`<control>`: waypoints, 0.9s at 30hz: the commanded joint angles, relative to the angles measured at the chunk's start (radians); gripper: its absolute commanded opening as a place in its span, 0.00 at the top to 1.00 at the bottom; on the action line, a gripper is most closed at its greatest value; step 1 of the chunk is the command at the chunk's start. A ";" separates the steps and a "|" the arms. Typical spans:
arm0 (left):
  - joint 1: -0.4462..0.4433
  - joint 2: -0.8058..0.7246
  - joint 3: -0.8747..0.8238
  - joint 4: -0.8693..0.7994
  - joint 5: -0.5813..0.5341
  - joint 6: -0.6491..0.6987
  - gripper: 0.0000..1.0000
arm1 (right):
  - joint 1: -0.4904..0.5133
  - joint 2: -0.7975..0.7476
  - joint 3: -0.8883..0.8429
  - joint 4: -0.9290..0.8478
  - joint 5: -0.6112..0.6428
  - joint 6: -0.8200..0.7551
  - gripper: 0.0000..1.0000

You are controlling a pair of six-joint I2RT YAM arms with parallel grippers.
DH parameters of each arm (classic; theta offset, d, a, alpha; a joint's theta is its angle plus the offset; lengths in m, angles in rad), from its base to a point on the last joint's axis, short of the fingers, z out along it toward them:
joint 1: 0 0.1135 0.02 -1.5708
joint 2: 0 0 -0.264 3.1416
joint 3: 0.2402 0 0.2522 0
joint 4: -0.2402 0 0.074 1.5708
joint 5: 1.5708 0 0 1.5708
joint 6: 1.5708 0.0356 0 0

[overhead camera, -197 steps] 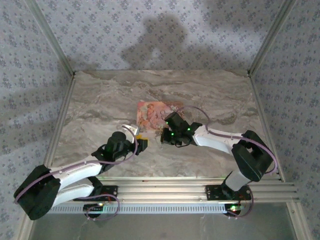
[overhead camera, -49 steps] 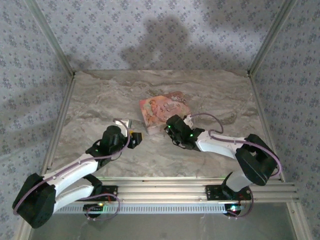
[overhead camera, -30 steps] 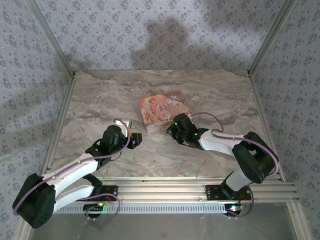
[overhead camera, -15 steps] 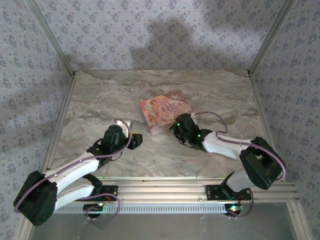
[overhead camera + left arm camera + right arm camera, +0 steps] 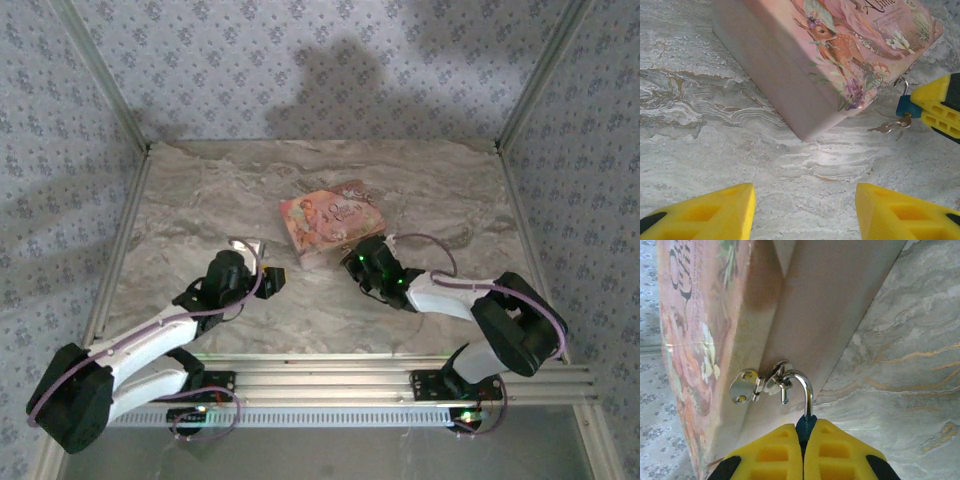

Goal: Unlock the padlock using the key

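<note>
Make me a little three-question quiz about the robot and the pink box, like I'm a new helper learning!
1. True or false: the right gripper is pinching the padlock.
2. Which small metal things sit right beside the padlock? A) keys B) spoons C) coins
3. Fill in: the padlock hooks into the clasp on the pink ____.

Key: 1 true; 2 A, the keys; 3 box.
</note>
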 commanded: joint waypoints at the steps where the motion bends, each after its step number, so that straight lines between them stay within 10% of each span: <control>1: 0.007 -0.016 0.020 0.005 0.002 0.007 0.44 | -0.004 -0.005 0.008 0.061 0.010 0.013 1.00; 27: 0.008 -0.020 0.008 0.007 0.001 0.007 0.44 | 0.027 -0.012 -0.009 0.079 0.175 0.160 1.00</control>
